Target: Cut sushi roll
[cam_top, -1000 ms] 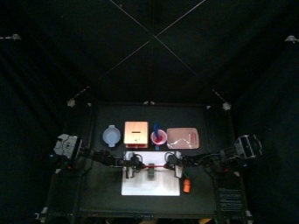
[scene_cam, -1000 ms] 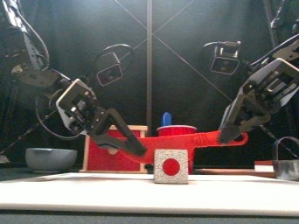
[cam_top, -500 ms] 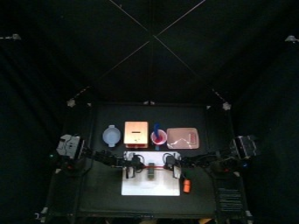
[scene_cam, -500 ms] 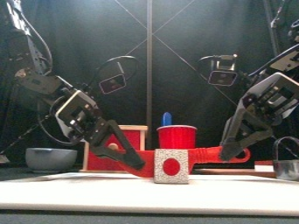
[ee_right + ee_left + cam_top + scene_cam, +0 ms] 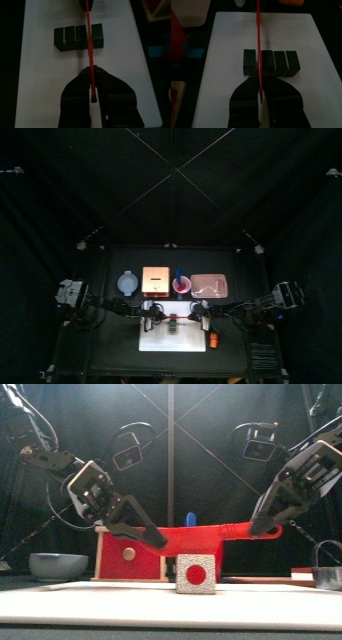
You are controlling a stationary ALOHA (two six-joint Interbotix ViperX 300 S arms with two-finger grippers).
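We see the roll (image 5: 271, 62) lying on the white board (image 5: 211, 75), near the board's middle. It is dark and blocky, and thin lines split it into four pieces that sit side by side, one set apart by a small gap. In the front view its end (image 5: 197, 573) looks white with a red spot.

A long red blade (image 5: 89, 45) hangs above the roll. It runs across the roll over the gap. In the front view it is up in the air, clear of the roll's top.

Both arms hold this blade, one at each end. The left fingers (image 5: 260, 95) are closed tight on one end. The right fingers (image 5: 93, 92) are closed tight on the other end.

The board rests on the black surface (image 5: 118, 363). Behind the roll in the front view stand a red box (image 5: 131, 554) with a white dot and a blue thing (image 5: 190, 519). A grey bowl (image 5: 58, 565) sits off to the left side. From above, a small orange thing (image 5: 213, 340) lies at the board's right edge, apart from the roll
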